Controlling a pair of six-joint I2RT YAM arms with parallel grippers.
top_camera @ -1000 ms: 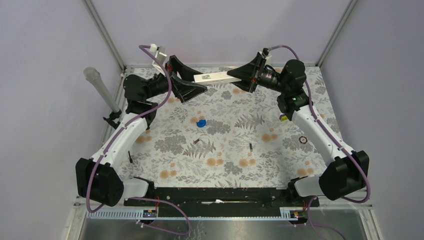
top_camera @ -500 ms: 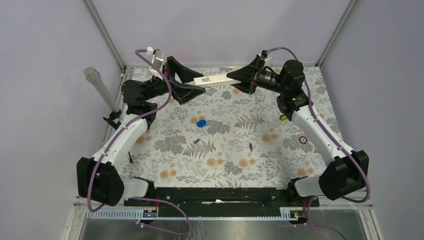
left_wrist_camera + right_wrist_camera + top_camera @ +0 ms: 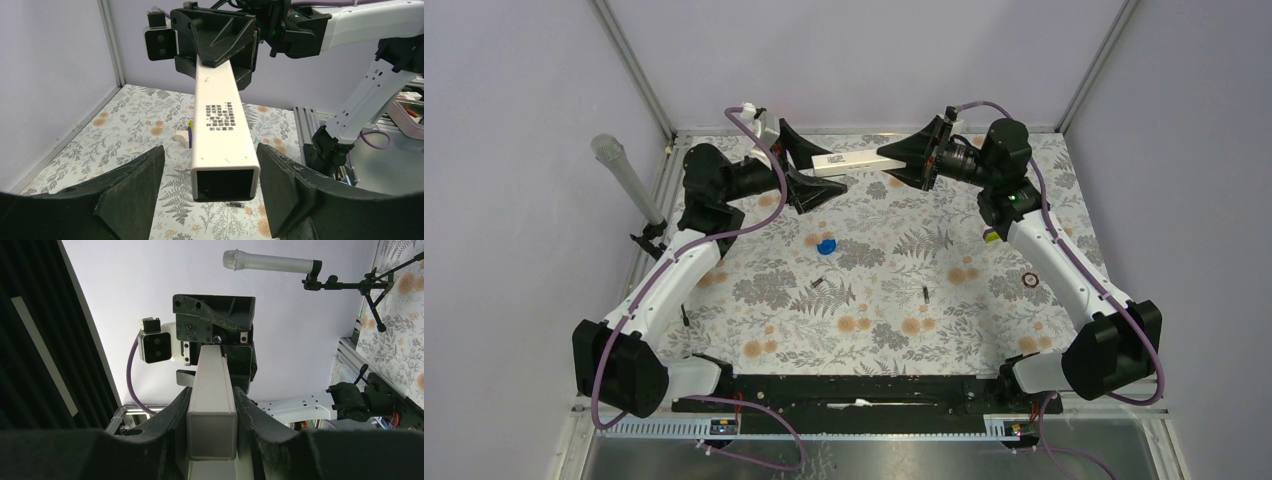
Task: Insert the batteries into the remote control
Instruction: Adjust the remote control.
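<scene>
we saw the right gripper (image 3: 212, 415) clamped on one end of the remote control (image 3: 854, 159), its fingers pressed flat against both long sides, so the white bar was carried level in the air above the far edge of the table (image 3: 984, 330). we judged this grip was meant to present the other, open end to the second arm. the left gripper (image 3: 210, 150) stood spread wide around that end, with a gap showing on each side in its wrist view, so it touched nothing. the batteries (image 3: 924, 294) lay down on the floral cloth near the middle of the table, well apart from the raised remote control and from each other, with the blue blob (image 3: 826, 246) between them and the arms. the recess at the open end was only a dark hollow to us, and we could not tell whether anything sat inside. from above, the batteries were too small to read which way their ends faced.
</scene>
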